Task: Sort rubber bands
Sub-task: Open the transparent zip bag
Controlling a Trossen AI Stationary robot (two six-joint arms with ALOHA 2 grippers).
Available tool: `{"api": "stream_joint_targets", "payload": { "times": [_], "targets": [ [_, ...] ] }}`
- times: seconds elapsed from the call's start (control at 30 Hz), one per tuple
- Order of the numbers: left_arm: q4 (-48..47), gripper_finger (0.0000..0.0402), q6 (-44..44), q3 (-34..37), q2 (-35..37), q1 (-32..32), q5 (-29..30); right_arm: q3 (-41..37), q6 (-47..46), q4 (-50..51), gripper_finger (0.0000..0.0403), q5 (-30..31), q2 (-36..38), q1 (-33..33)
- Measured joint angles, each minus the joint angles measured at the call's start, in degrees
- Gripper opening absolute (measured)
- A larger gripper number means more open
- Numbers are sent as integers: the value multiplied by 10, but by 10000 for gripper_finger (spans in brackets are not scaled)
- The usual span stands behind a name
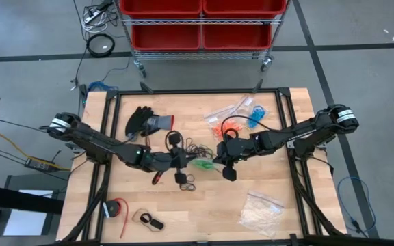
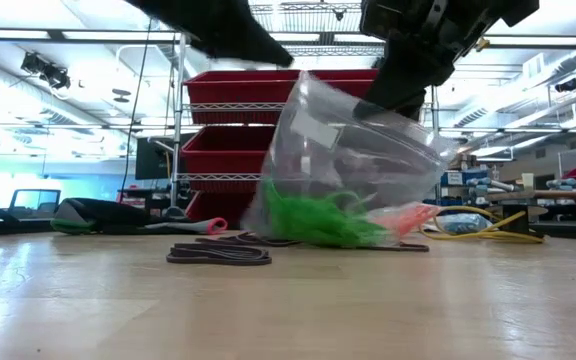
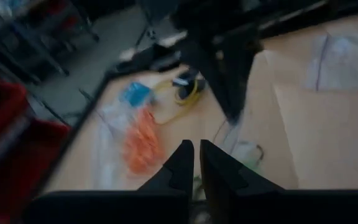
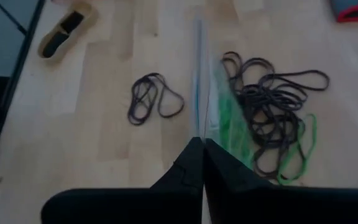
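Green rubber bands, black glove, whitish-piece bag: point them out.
green rubber bands [image 2: 313,222]: low view, middle of the heap inside the clear bag.
black glove [image 1: 139,121]: high view, its palm.
bag of whitish pieces [image 1: 260,212]: high view, its middle.

Two arms [image 1: 101,141], one glove [image 1: 144,121]

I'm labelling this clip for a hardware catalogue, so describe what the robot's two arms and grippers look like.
Both arms are black and jointed, each with a white band near its base. The left gripper and the right gripper each end in two dark, flat, tapering fingers.
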State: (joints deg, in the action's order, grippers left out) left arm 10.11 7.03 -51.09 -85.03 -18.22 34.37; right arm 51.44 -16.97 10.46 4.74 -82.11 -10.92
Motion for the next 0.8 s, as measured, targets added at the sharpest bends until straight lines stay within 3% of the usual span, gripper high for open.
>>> {"api": "stream_joint_targets", "payload": {
  "times": [0.17, 0.5, 0.8],
  "targets": [
    [-25, 37, 89, -15, 14, -22, 16, 0, -5, -25, 0, 6, 0, 8],
    [-107, 37, 137, -81, -46, -24, -55, 0, 0, -59, 0, 2, -2, 20],
    [-174, 55, 155, -156, -102, -2, -55, 0, 0, -55, 0, 2, -3, 21]
  ]
}}
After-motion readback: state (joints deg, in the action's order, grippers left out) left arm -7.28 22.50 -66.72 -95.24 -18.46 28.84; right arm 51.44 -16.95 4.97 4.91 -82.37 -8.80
